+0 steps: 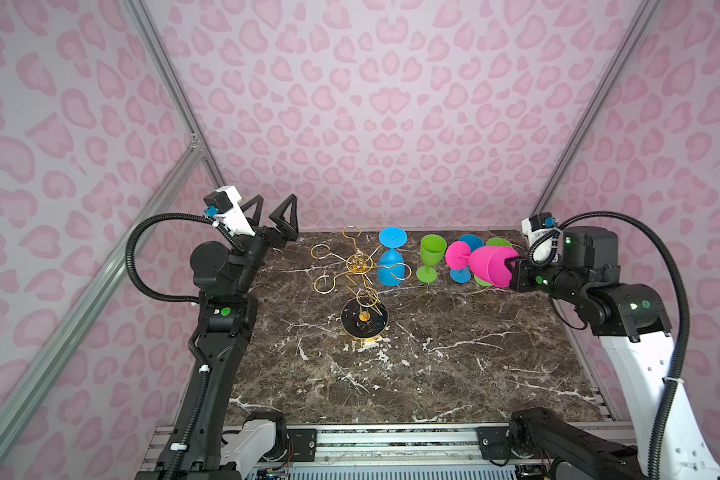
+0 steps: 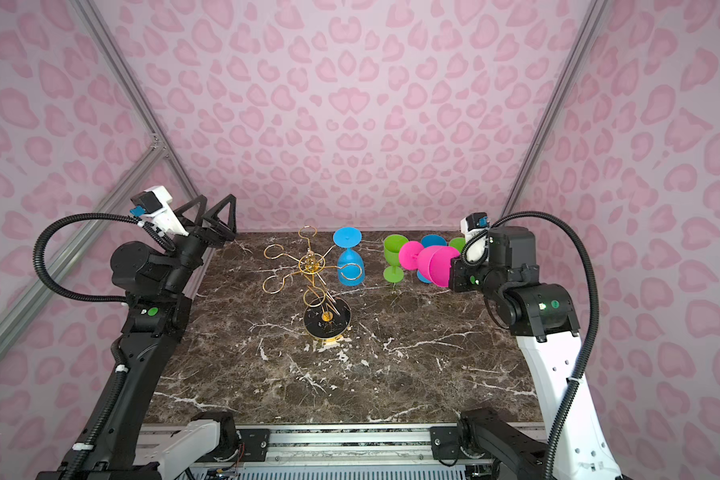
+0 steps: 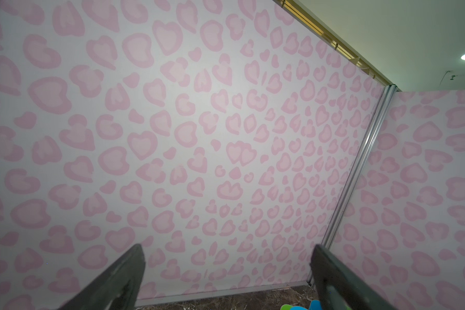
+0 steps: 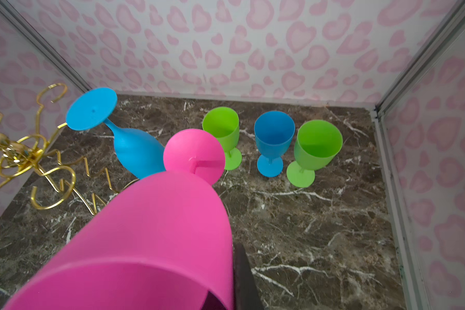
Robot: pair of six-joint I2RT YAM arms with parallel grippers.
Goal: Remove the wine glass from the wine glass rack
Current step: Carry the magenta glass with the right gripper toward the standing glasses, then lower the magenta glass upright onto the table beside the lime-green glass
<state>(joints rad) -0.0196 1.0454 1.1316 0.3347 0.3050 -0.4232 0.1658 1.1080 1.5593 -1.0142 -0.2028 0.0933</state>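
Wine glass [image 1: 489, 264], pink, near-horizontal; foot toward rack [image 1: 357, 262].

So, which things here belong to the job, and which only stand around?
Job: wine glass rack, hanging blue wine glass, held pink wine glass.
Standing around: upright blue wine glass, rack-side green wine glass, wall-side green wine glass.

Gold finish is carried by thin wire wine glass rack [image 1: 357, 262]; its round base [image 1: 354, 322] is black w/ gold rim. Along far side are seen hot-pink plastic wine glass [image 1: 489, 266], blue plastic glass [image 1: 387, 264] & lime-green plastic glass [image 1: 432, 249]. Marble tabletop [image 1: 412, 365]: dark brown, veined white. Fabric walls [image 1: 371, 104]: pale, printed w/ pink hearts.
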